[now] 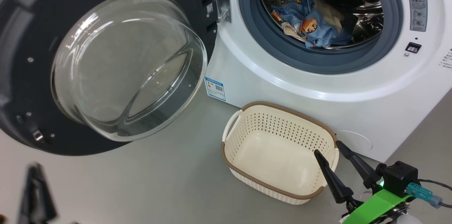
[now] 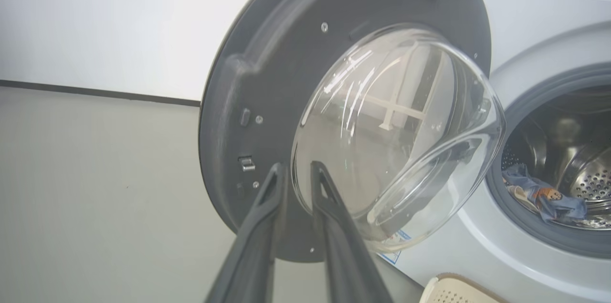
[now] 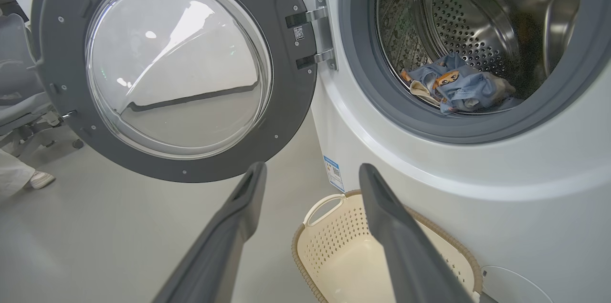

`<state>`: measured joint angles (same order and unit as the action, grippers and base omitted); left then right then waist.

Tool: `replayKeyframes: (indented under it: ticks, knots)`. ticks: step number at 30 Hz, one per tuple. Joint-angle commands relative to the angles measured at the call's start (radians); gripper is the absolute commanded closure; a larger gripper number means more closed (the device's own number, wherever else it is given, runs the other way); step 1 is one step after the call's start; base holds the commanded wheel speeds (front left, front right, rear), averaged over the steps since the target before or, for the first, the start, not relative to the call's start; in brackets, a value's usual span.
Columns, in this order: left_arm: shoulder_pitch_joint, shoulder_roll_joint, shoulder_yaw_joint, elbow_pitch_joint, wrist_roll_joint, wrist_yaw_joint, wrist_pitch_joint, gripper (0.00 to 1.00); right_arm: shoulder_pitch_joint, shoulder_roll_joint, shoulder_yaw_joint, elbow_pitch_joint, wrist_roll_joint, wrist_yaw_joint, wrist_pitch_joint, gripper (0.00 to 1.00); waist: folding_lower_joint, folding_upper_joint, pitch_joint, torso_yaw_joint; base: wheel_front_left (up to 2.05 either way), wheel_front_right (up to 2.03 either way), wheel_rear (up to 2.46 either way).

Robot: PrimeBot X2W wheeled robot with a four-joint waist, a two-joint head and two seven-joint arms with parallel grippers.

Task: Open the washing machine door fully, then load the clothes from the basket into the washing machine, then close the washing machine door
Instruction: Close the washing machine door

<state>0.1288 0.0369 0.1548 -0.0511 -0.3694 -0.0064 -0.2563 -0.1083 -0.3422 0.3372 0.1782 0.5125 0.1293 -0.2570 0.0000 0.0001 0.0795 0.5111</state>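
Note:
The washing machine door (image 1: 31,16) stands swung wide to the left, its glass bowl (image 1: 127,65) facing me. Light blue printed clothes (image 1: 310,26) lie in the steel drum of the washing machine (image 1: 282,86). The cream basket (image 1: 279,108) sits on the floor before the machine with nothing in it. My right gripper (image 1: 326,147) hangs open over the basket's right rim; its wrist view shows the basket (image 3: 334,226) below the gripper (image 3: 312,168). My left gripper (image 2: 297,167) points at the door's lower inner rim (image 2: 248,78), fingers a narrow gap apart, holding nothing. The clothes (image 2: 544,195) show there too.
A grey floor (image 1: 169,181) spreads left of the basket. The open door overhangs the floor on the left. A person's foot (image 3: 40,179) and a wheeled chair (image 3: 19,102) are beyond the door. A white wall with a dark skirting line (image 2: 95,90) runs behind.

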Motion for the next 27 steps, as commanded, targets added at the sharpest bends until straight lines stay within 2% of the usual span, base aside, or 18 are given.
replayKeyframes:
  ticks: [1, 3, 6, 7, 8, 10, 13, 16, 22, 27]
  knots:
    - [-0.077, 0.013, 0.07, -0.066, 0.005, -0.021, -0.006, 1.0, -0.029, -0.008, 0.011, -0.024, 0.007, 0.001, -0.005, 0.0, 0.0, -0.0001, 0.006, -0.005, 0.0, 0.0, 0.0]
    - [-0.118, 0.023, 0.115, -0.099, -0.006, -0.052, -0.006, 1.0, -0.029, -0.006, 0.01, -0.025, 0.007, 0.001, -0.005, 0.0, 0.0, -0.0001, 0.011, -0.009, 0.0, 0.0, 0.0]
    - [-0.204, 0.082, 0.178, -0.107, -0.048, -0.086, -0.006, 1.0, -0.031, -0.006, 0.01, -0.026, 0.006, 0.001, -0.005, 0.0, 0.0, -0.0001, 0.023, -0.018, 0.0, 0.0, 0.0]
    - [-0.239, 0.113, 0.195, -0.097, -0.065, -0.094, -0.006, 1.0, -0.033, -0.007, 0.01, -0.026, 0.006, 0.001, -0.005, 0.0, 0.0, -0.0001, 0.026, -0.022, 0.0, 0.0, 0.0]
    - [-0.317, 0.174, 0.22, -0.059, -0.123, -0.106, 0.001, 1.0, -0.036, -0.007, 0.009, -0.025, 0.007, 0.001, -0.005, 0.0, 0.0, -0.0001, 0.034, -0.028, 0.0, 0.0, 0.0]
    - [-0.396, 0.241, 0.244, -0.002, -0.178, -0.113, 0.021, 1.0, -0.042, -0.008, 0.011, -0.027, 0.006, 0.001, -0.005, 0.0, 0.0, -0.0001, 0.042, -0.036, 0.0, 0.0, 0.0]
    - [-0.475, 0.299, 0.263, 0.072, -0.248, -0.117, 0.052, 1.0, -0.046, -0.009, 0.012, -0.028, 0.006, 0.001, -0.005, 0.0, 0.0, -0.0001, 0.05, -0.043, 0.0, 0.0, 0.0]
    - [-0.584, 0.38, 0.276, 0.201, -0.36, -0.121, 0.13, 1.0, -0.051, -0.013, 0.012, -0.029, 0.006, 0.001, -0.005, 0.0, 0.0, -0.0001, 0.06, -0.052, 0.0, 0.0, 0.0]
    - [-0.763, 0.535, 0.26, 0.462, -0.571, -0.124, 0.377, 1.0, -0.063, -0.023, 0.024, -0.031, 0.008, 0.001, -0.005, 0.0, 0.0, -0.0001, 0.079, -0.079, 0.0, 0.0, 0.0]
    - [-0.863, 0.61, 0.23, 0.581, -0.697, -0.124, 0.563, 1.0, -0.065, -0.033, 0.026, -0.033, 0.008, 0.001, -0.005, 0.0, 0.0, -0.0001, 0.1, -0.088, 0.0, 0.0, 0.0]
